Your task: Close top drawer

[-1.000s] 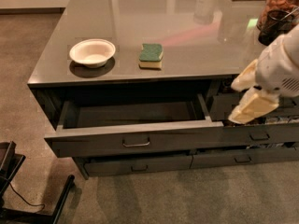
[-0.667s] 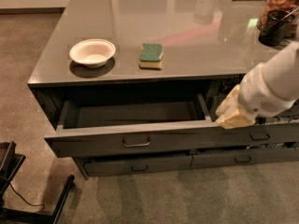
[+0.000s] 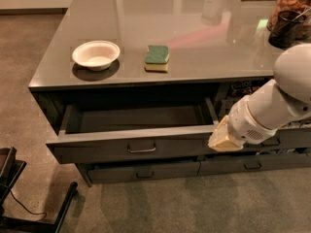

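Jutting well out from under the grey counter (image 3: 194, 57), the top drawer (image 3: 97, 150) stands open. My gripper (image 3: 224, 141) rests against the right end of its front; it is shut, but I cannot tell whether it holds anything. Pushing this far off-centre could skew the drawer and jam it.

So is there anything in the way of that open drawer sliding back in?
Nothing visible. The top drawer has a tray that looks bare, though it is dark inside, and nothing pokes above its rim. The gripper sits at the right end of the drawer's front, with nothing between them.
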Available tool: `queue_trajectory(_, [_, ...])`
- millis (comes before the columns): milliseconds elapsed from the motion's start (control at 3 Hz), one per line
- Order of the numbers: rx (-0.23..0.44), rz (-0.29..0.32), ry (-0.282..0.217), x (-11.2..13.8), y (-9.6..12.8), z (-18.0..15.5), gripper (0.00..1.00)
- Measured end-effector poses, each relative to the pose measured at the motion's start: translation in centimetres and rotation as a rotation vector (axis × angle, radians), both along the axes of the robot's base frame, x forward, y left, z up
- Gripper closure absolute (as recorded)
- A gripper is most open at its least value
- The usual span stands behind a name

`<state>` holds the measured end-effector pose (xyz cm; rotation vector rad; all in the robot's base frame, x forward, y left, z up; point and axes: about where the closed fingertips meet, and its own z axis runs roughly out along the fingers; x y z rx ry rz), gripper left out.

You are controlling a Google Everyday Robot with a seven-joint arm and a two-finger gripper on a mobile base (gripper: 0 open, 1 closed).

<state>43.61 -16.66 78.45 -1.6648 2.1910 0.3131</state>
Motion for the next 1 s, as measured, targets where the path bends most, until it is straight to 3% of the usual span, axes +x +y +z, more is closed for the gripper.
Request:
queue_trajectory(333, [0.0, 0.0, 0.0, 0.0, 0.0, 0.0, 1.0])
queue_trajectory(667, [0.03, 0.027, -0.041, 0.2, 0.7, -2.4, 1.0])
queue_trajectory(1000, [0.084, 0.088, -0.125, 1.2, 2.7, -6.7, 1.0])
